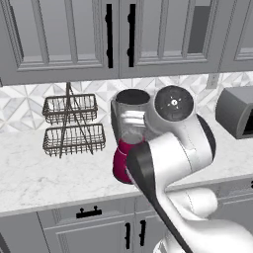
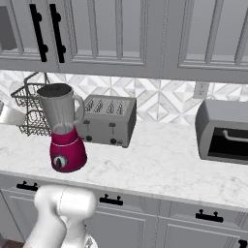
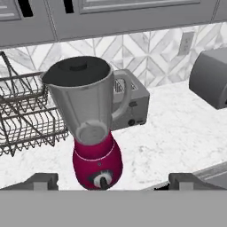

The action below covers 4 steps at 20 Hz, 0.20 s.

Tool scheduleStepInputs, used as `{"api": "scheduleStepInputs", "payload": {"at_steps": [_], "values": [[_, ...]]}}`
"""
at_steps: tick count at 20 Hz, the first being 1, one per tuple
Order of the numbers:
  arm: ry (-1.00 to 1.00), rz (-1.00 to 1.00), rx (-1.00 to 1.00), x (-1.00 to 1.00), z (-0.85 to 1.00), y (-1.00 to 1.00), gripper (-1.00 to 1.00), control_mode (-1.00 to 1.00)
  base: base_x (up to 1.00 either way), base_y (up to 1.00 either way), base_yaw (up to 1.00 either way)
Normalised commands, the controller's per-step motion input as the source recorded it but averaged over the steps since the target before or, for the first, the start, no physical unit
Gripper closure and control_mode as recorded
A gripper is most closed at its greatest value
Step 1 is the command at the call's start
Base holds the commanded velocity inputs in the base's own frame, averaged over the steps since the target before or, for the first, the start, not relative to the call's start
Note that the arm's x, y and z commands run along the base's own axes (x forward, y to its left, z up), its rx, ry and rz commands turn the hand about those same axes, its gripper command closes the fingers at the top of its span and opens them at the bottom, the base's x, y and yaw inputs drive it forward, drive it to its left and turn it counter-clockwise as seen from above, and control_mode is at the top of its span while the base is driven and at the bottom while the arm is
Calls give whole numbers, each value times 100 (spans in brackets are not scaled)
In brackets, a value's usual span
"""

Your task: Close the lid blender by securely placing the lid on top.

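Setting: grey kitchen cabinets over a white marbled counter (image 2: 160, 160), patterned tile behind.
Blender position: the blender (image 3: 91, 128) stands on the counter at centre-left of my hand view and left of centre in the right base view, with a wire basket rack (image 3: 22, 115) at its left and a silver toaster (image 2: 106, 118) just behind at its right.
Blender axis: long axis upright; crimson base down, jar mouth up, dial facing me, side handle toward the right of the hand view.
Lid: the lid (image 3: 77, 70) is a dark cap sitting in the jar's rim, level as far as I can tell; whether it is fully pressed home I cannot tell.
My gripper: the gripper (image 3: 113, 181) has its jaws spread wide and holds nothing; the two tips sit at the bottom of the hand view, either side of the blender base.
Key relation: the blender lies straight ahead of me, clear of my fingers, its lid up-frame from my tips.
Judgement: the task looks all but done.
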Motion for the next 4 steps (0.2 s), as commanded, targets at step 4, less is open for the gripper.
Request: {"api": "scheduleStepInputs", "payload": {"at_steps": [4], "values": [[-34,13,-5,-67,7,19,-100,-100,0,0,0]]}}
